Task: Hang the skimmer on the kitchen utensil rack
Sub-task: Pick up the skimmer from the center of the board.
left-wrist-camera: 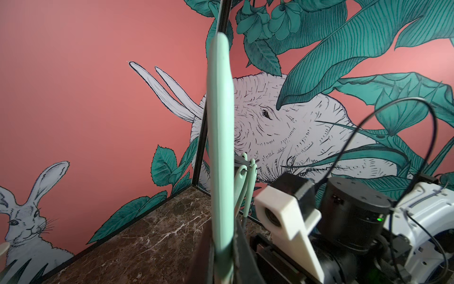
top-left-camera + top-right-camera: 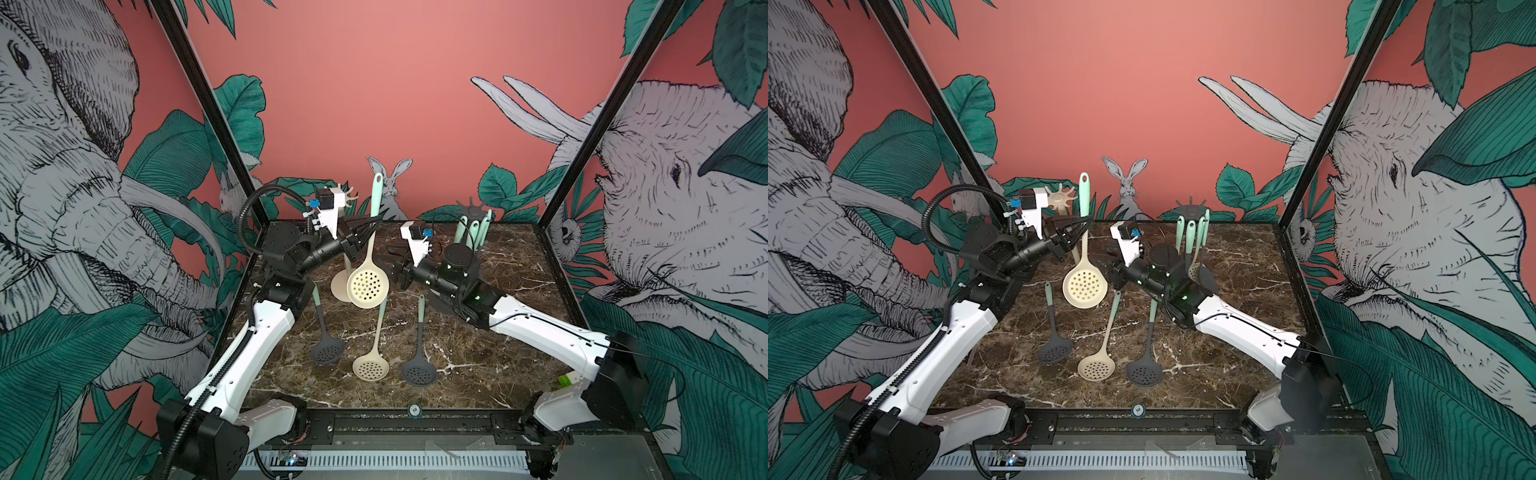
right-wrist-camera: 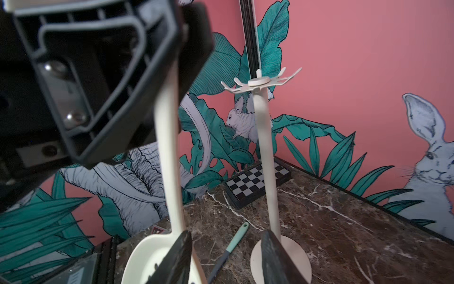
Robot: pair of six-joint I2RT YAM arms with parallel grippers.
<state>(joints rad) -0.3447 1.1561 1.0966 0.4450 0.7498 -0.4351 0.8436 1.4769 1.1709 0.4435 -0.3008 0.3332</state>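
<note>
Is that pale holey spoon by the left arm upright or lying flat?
Upright: the left jaws pinch the spoon mid-handle, green end up, holed bowl down.

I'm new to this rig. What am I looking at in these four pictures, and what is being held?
Two robot arms work at a marble table. Two pictures look down from overhead, side by side. The other two come from a camera on each arm's wrist. The left pincer is shut on the held skimmer, which is cream with a mint handle and upright, bowl down. The right pincer is open beside that bowl, holding nothing. Three more lie flat: left dark skimmer, middle cream skimmer, right dark skimmer. At the back stand a cream rack, its visible hooks bare, and a dark rack with skimmers hanging.
</note>
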